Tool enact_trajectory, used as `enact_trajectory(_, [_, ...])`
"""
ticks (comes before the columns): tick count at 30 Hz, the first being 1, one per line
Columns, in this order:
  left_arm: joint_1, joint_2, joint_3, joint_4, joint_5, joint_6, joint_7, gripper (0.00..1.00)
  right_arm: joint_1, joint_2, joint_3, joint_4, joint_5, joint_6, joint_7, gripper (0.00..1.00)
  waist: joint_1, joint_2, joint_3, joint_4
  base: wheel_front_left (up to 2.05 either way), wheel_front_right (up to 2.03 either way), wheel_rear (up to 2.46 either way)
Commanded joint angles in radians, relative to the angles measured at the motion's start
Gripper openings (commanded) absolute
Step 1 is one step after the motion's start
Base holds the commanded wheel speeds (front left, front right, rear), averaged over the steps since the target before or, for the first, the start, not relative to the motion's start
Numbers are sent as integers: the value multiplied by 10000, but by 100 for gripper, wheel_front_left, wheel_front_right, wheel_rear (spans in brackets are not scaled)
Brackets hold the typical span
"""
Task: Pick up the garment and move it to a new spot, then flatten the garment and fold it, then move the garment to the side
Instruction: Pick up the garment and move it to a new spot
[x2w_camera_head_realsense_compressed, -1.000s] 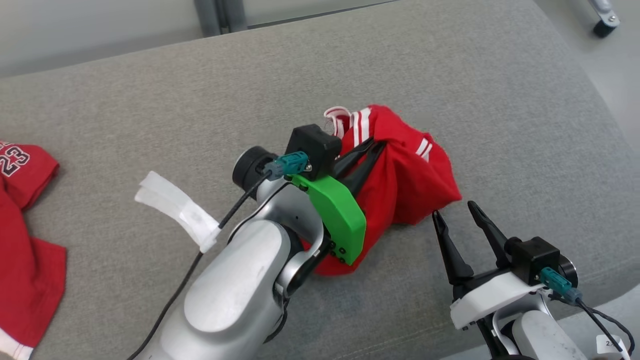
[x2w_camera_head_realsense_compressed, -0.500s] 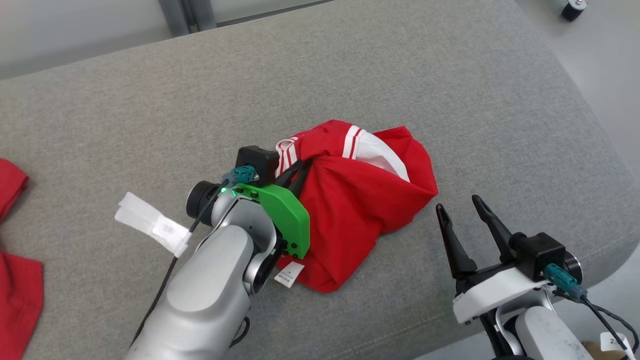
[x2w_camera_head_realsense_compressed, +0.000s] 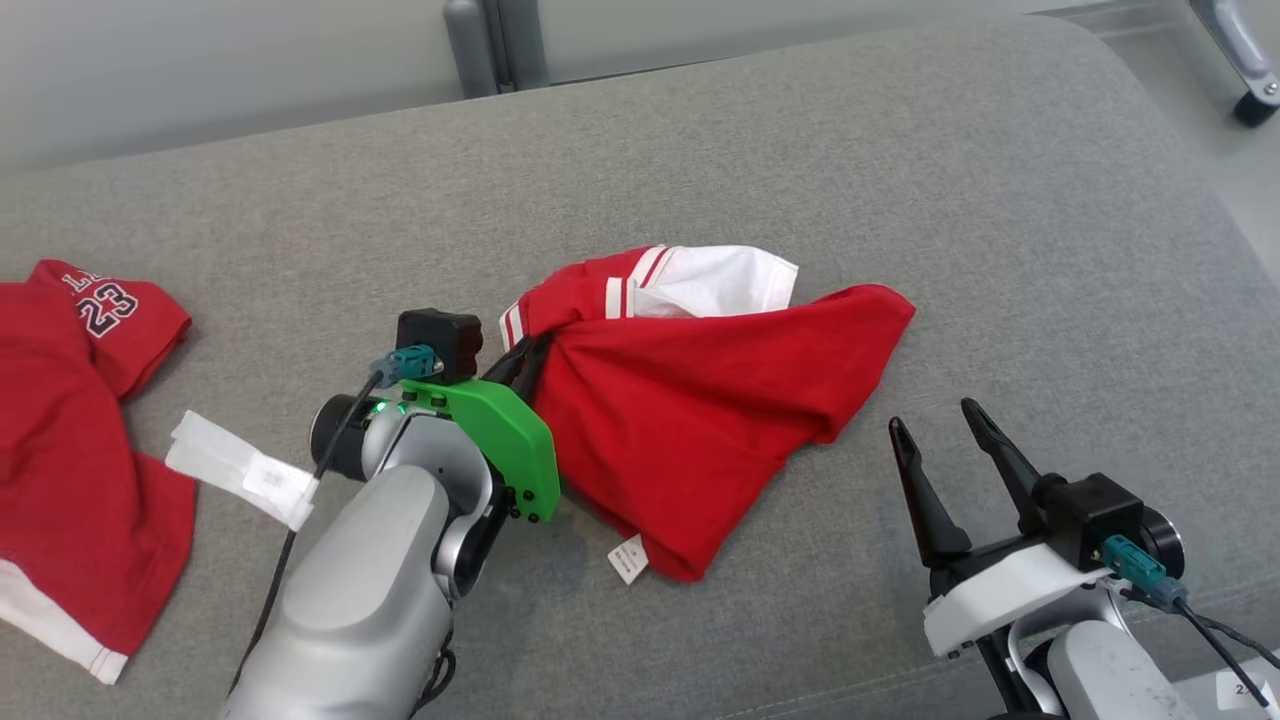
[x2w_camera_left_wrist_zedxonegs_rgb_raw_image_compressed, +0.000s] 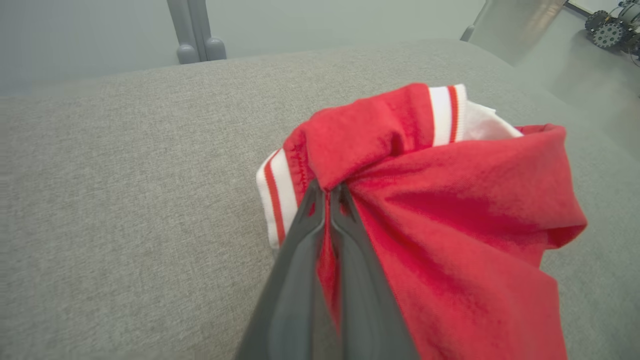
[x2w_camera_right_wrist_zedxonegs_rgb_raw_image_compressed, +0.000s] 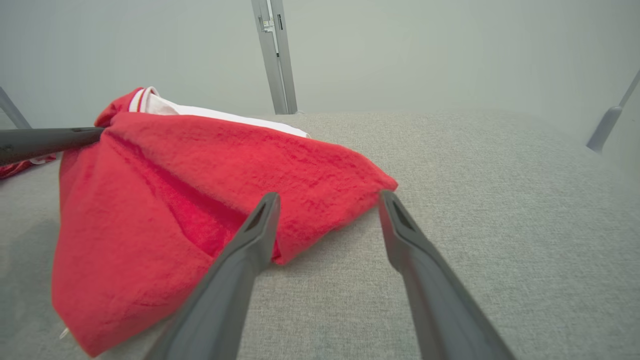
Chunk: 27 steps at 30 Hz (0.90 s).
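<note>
L gripper (x2w_camera_left_wrist_zedxonegs_rgb_raw_image_compressed: 327, 192) clenched on a bunched fold of the red garment (x2w_camera_head_realsense_compressed: 700, 400), which lies at centre of the grey cushion (x2w_camera_head_realsense_compressed: 900, 150); R gripper (x2w_camera_head_realsense_compressed: 933, 416) spread, empty, near its hem. Risk: thin pinch slips, or cloth drags & re-bunches w/ one-point hold.

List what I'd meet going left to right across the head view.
In order: red numbered shirt → white label on the cable → left pincer, shut → red garment it grips → right pincer, open.
</note>
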Motion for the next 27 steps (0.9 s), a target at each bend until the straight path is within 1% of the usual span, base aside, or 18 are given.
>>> enact_trajectory(1, [230,-36,22,128,-91,10,65,0,113,-50,24,47,-47,-3,-6,100,0,0,-259,301,0,0,0])
enact_trajectory(2, [271,-67,23,195,-149,24,83,13,115,-65,48,59,-53,-3,-6,100,0,0,-291,342,0,0,0])
enact_trajectory(3, [302,-83,24,234,-189,23,68,47,100,-80,80,69,-58,-3,-6,100,0,0,-322,371,0,0,0])
enact_trajectory(4, [349,-101,36,261,-228,29,5,100,86,-104,110,69,-68,-3,-6,100,0,0,-364,397,0,0,0])
enact_trajectory(8, [804,-56,158,86,-406,69,-442,100,93,-280,255,11,-160,-3,-6,100,0,0,-681,418,0,0,0])
enact_trajectory(12, [1522,342,374,-825,-412,213,-1179,100,75,-581,282,-210,-296,-3,-6,100,0,0,-1024,417,0,0,0])
enact_trajectory(16, [2557,975,636,-2276,-193,701,-1969,100,120,-940,150,-503,-408,-3,-6,100,0,0,-1390,450,0,0,0])
enact_trajectory(21, [4014,1838,1110,-4141,96,1435,-2418,100,278,-1222,-218,-911,-552,-3,-6,100,0,0,-1600,548,0,0,0])
enact_trajectory(22, [4014,1838,1110,-4141,96,1435,-2418,100,278,-1222,-218,-911,-552,-3,-6,100,0,0,-1600,548,0,0,0])
enact_trajectory(24, [4559,2060,1365,-4710,161,1728,-2537,100,354,-1257,-431,-1012,-621,-3,-6,100,0,0,-1643,599,0,0,0])
enact_trajectory(27, [5296,2404,1540,-5206,382,1889,-2630,100,554,-1317,-581,-1016,-835,-3,-6,100,0,0,-1717,679,0,0,0])
